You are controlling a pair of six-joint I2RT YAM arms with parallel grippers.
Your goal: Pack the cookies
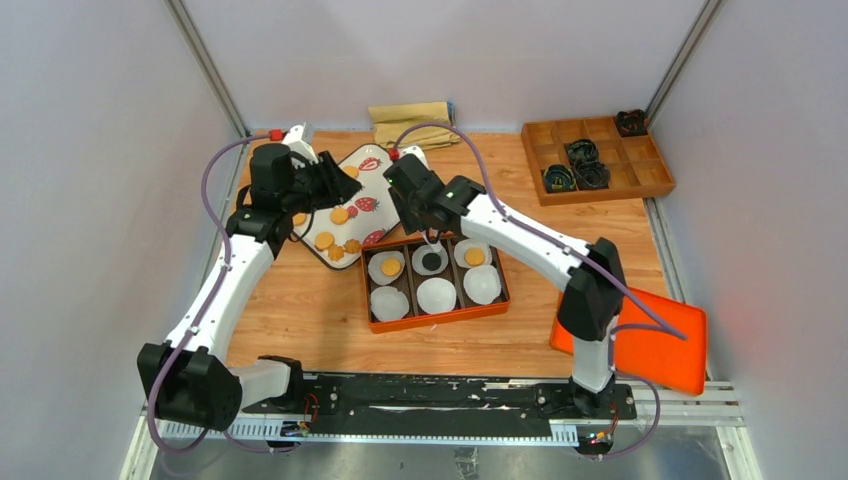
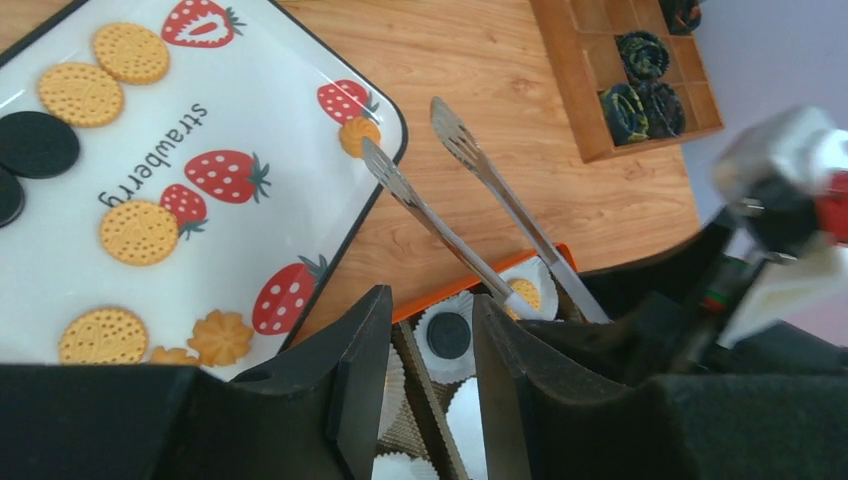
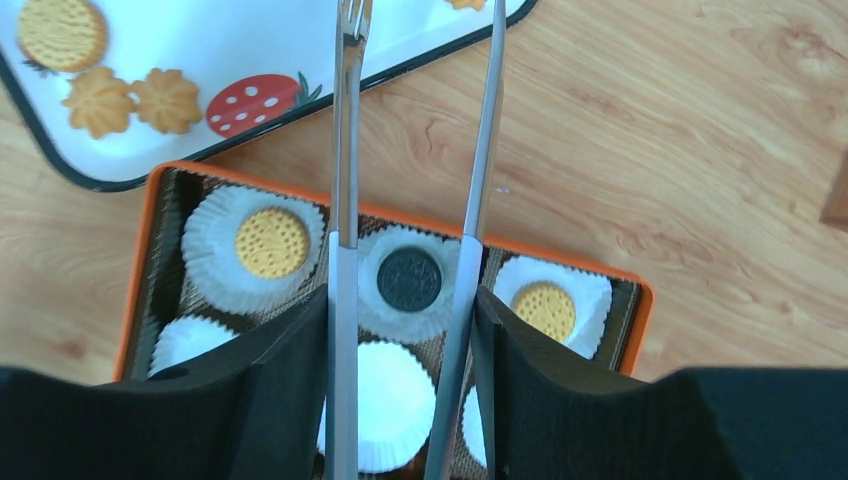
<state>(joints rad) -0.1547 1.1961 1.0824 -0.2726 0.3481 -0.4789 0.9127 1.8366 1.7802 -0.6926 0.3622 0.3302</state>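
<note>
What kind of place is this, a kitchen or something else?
Likely a robot lab test cell, not a kitchen: a left arm and right arm bolted to a rail beside a wooden table, plain panel walls around it, and staged props like the strawberry tray of cookies.

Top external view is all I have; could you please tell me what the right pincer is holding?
Observer: The right pincer grips metal tongs by their handle end.
Operator: Thank you. Are they carrying anything?
Observer: No; their tips stand apart and empty beside the strawberry tray, at its corner.
Operator: And the other arm?
Observer: The left pincer is open, with nothing between its fingers.
</note>
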